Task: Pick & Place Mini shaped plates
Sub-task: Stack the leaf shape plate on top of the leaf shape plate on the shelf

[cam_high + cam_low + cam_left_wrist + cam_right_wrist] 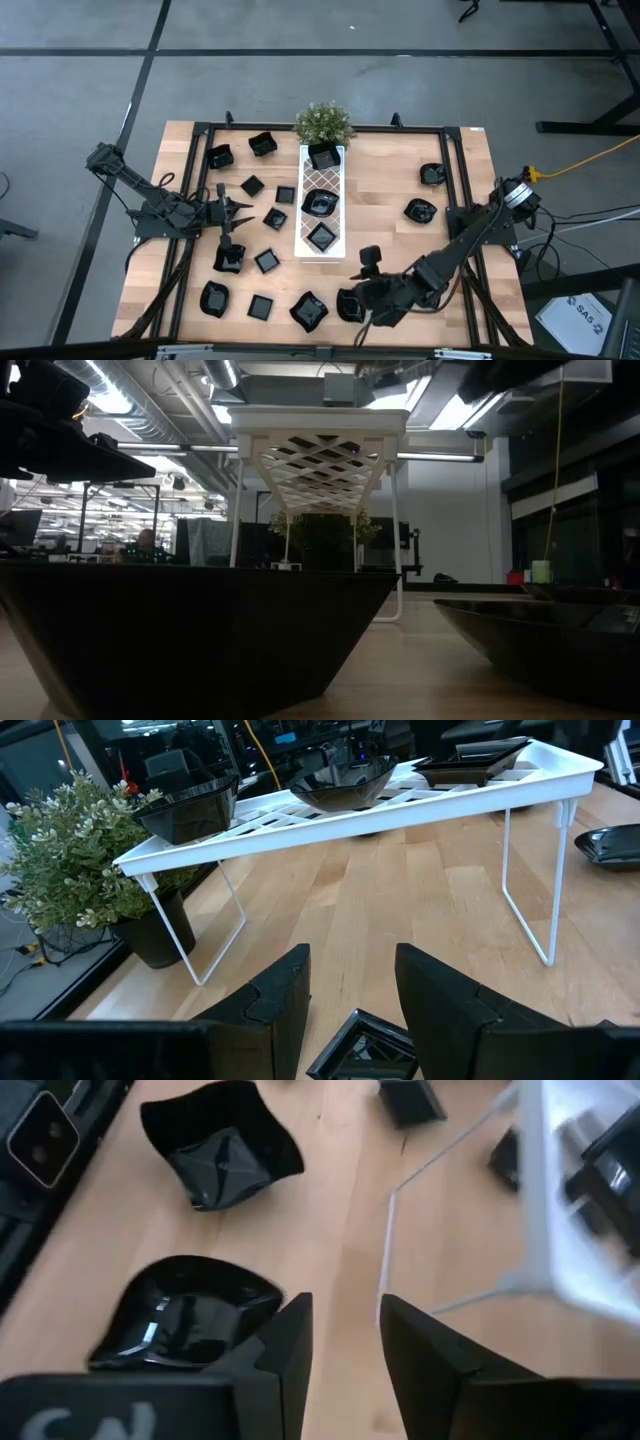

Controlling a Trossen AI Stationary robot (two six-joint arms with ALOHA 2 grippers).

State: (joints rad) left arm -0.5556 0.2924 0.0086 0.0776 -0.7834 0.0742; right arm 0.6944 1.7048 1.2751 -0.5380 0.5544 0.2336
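The mini shaped plates (267, 260) lie scattered over the wooden table (390, 200), most of them in the left and lower-centre part of the high view, with two more at centre right. Three sit in a row on the long white tray (321, 210) in the middle: a deep square one (188, 808), a rounded one (340, 782) and a flat square one (470, 765). The tray stands on thin wire legs above the tabletop, and a small green potted plant (323, 122) stands at its upper end.

The left gripper (240, 207) hangs at centre left, just beside the tray, its fingers (275, 1010) parted with nothing between them; a small square plate (362, 1045) lies on the table just beyond the fingertips. The right gripper (362, 302) is at lower centre among the bottom row of plates. Its fingers (285, 1360) are also slightly apart and empty, next to a wavy-rimmed plate (190, 1315), with a pointed-corner plate (222, 1142) farther off.
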